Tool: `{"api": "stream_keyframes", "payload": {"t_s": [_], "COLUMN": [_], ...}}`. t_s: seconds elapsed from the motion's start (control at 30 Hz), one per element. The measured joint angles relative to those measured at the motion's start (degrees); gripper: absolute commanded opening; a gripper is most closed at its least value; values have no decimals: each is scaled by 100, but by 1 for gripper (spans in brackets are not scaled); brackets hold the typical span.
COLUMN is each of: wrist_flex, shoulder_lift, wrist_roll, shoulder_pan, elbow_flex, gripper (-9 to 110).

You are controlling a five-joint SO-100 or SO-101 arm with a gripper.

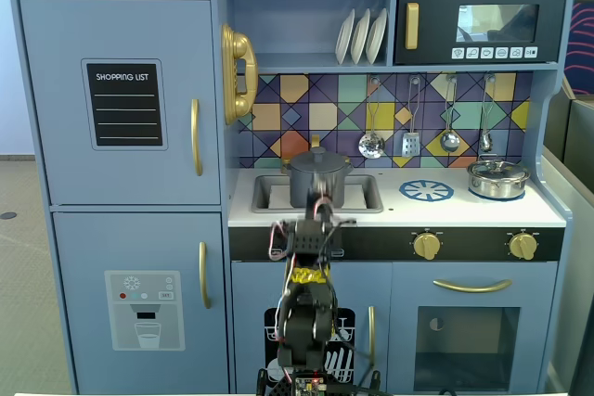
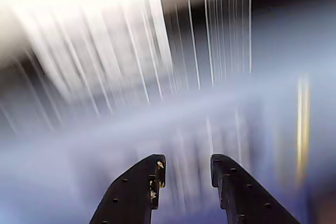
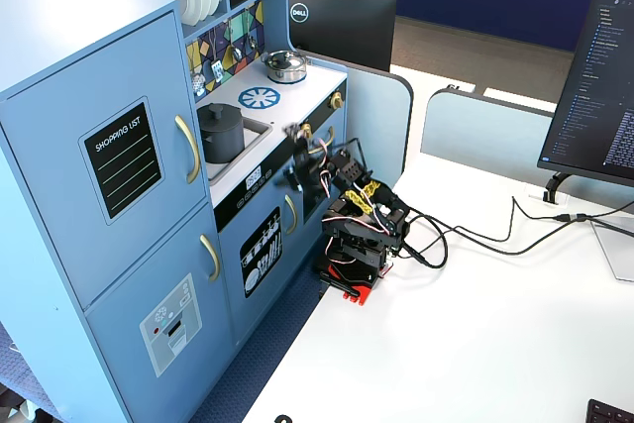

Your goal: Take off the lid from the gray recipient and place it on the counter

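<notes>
The gray recipient [image 1: 317, 187] stands in the recessed sink [image 1: 264, 195] of the white counter [image 1: 464, 212]. The lid [image 1: 318, 160] sits on it, knob up. In another fixed view the pot [image 3: 222, 138] and its lid [image 3: 220, 113] are at the left of the counter [image 3: 297, 88]. My gripper [image 1: 320, 215] is in front of the counter's edge, below and short of the pot, also in the side fixed view [image 3: 297, 156]. In the wrist view my gripper [image 2: 186, 162] is open and empty; the background is motion-blurred.
A shiny silver pan with a glass lid [image 1: 497, 178] stands at the counter's right, by the blue burner ring [image 1: 426, 191]. Utensils [image 1: 410, 141] hang on the back wall. The arm's base [image 3: 359, 250] is on a white desk, with cables [image 3: 475, 240] and monitors nearby.
</notes>
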Motion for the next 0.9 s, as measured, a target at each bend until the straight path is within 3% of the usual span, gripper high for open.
{"api": "stream_keyframes", "payload": {"t_s": [0.17,0.3,0.9], "wrist_flex": [-2030,-2936,-4148], "shoulder_lift": [-773,-1169,-2505], "wrist_roll": [-105,-229,-615], "shoulder_pan": [-211,-220,-193], "elbow_flex": [-905,-1204,-1626], "gripper": [4,9,20]}}
